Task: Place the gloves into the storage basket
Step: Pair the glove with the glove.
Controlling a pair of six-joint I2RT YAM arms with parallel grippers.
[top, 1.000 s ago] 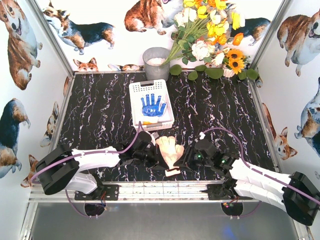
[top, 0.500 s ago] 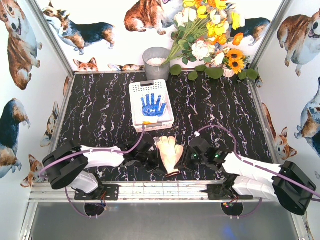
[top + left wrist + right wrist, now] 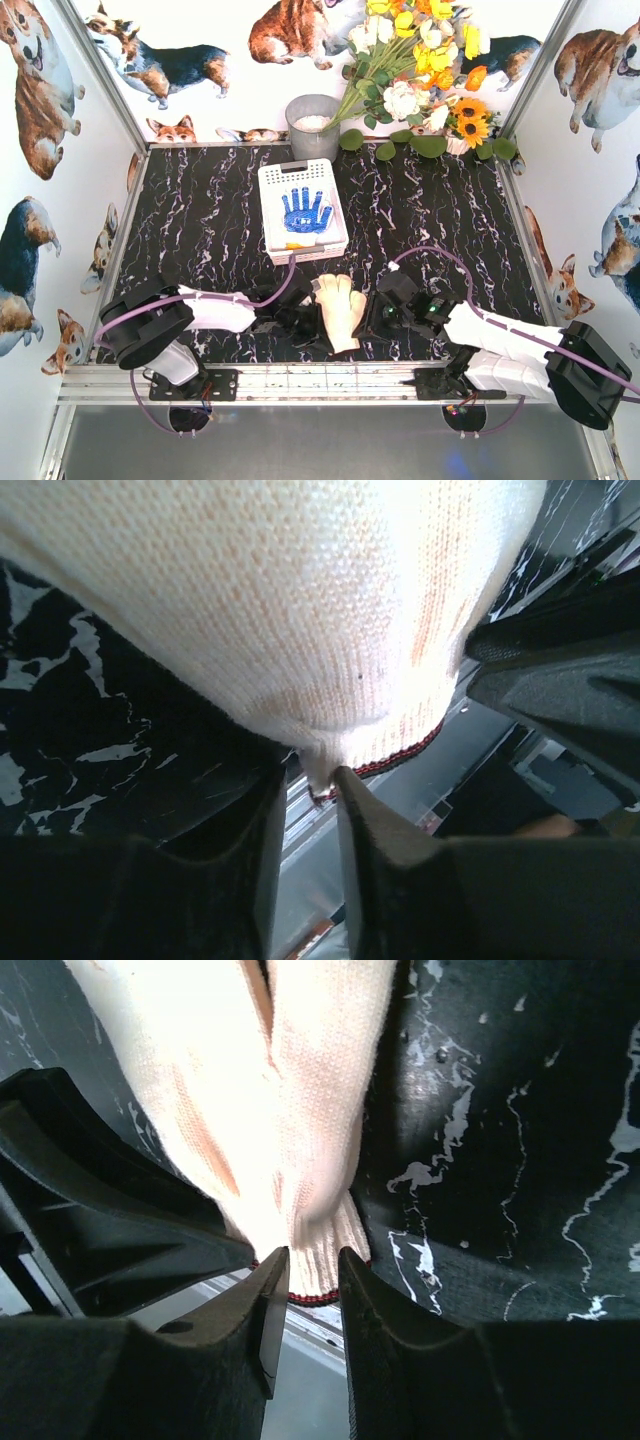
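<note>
A cream knit glove [image 3: 338,305] with red cuff trim lies on the black marble table near its front edge, fingers pointing away. My left gripper [image 3: 312,332] is at the cuff's left side. Its jaws [image 3: 310,780] stand slightly open, with a corner of the glove [image 3: 300,600] loose at their tips. My right gripper [image 3: 368,325] comes in from the right and is slightly open at the ribbed cuff of the glove [image 3: 300,1090]. The white storage basket [image 3: 275,180] sits farther back and holds a blue-dotted glove [image 3: 305,210].
A round grey bucket [image 3: 313,125] stands behind the basket. A bunch of artificial flowers [image 3: 420,80] fills the back right corner. Corgi-printed walls enclose the table on three sides. The metal front rail [image 3: 330,375] runs just in front of the cuff.
The left jaws have parted a little from shut. The left arm shifted right, the right arm edged left, and the glove now lies straighter with its cuff closer to the front edge.
</note>
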